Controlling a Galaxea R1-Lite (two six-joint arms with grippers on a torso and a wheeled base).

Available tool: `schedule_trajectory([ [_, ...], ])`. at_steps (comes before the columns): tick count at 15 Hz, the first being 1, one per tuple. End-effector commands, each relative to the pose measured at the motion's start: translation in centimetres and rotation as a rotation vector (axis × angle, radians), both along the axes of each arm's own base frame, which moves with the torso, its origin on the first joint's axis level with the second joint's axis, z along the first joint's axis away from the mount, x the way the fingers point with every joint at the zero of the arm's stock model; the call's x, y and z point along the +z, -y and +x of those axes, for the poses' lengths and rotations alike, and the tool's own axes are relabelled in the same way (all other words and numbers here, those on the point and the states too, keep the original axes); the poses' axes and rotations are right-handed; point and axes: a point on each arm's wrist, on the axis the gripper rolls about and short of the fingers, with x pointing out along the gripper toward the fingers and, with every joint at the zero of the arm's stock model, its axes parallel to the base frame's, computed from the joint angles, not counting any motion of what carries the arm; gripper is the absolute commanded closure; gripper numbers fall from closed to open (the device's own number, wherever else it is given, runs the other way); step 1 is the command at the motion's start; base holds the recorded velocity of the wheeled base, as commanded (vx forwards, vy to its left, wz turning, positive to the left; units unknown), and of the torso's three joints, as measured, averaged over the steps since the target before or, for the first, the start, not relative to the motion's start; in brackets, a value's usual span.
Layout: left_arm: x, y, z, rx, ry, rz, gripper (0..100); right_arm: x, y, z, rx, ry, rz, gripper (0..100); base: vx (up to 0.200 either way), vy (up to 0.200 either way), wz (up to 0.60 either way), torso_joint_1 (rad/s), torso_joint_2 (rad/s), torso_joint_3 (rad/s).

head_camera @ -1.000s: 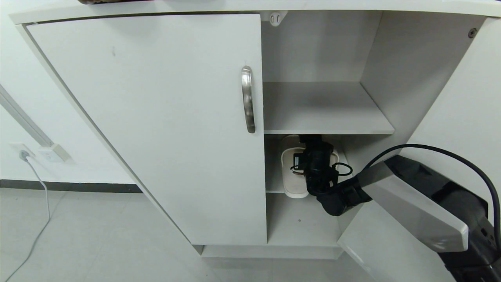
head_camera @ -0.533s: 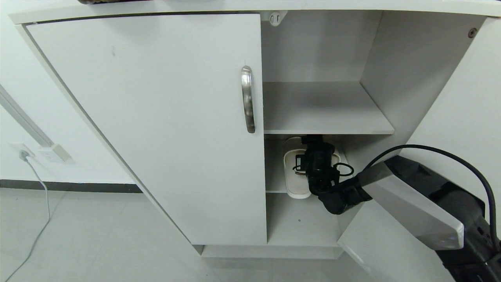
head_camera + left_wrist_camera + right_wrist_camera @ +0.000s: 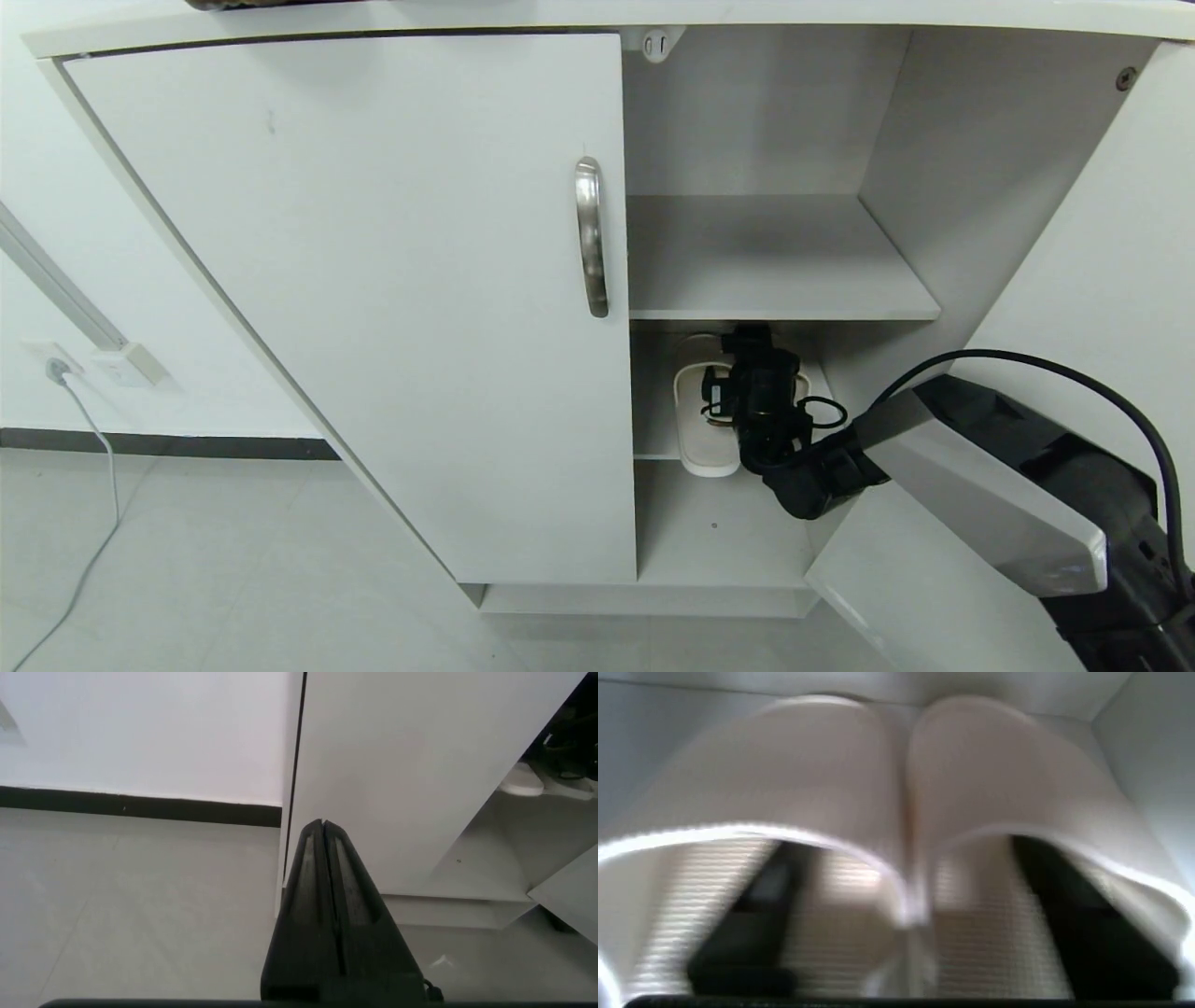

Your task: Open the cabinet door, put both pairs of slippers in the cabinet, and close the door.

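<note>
Right claw [image 3: 752, 347] eased back, apparently spread inside slippers [image 3: 695, 439].

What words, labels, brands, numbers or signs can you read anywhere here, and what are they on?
There is no text to read.
The cabinet door, its handle, the shelf and the slippers are all plain.
The wall socket is too small to show any mark.
</note>
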Motion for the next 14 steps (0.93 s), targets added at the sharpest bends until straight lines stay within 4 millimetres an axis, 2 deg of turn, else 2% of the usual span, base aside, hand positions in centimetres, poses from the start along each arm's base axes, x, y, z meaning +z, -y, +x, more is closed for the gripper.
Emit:
schedule_trajectory([
  [1,0.0,0.0,0.0,0.001,-0.001,0.001,100,0.4,0.0,-0.9,0.009,0.003,-0.001,0,0.0,0.0,0.0,0.0,0.0,0.0],
  [7,0.0,0.0,0.0,0.001,-0.001,0.001,100,2.8,0.6,-4.9,0.04,0.025,0.013,0,0.0,0.0,0.0,0.0,0.0,0.0],
  [14,0.0,0.0,0.0,-0.001,-0.001,0.001,100,3.6,1.1,-13.1,0.128,-0.007,0.0,0,0.0,0.0,0.0,0.0,0.0,0.0],
])
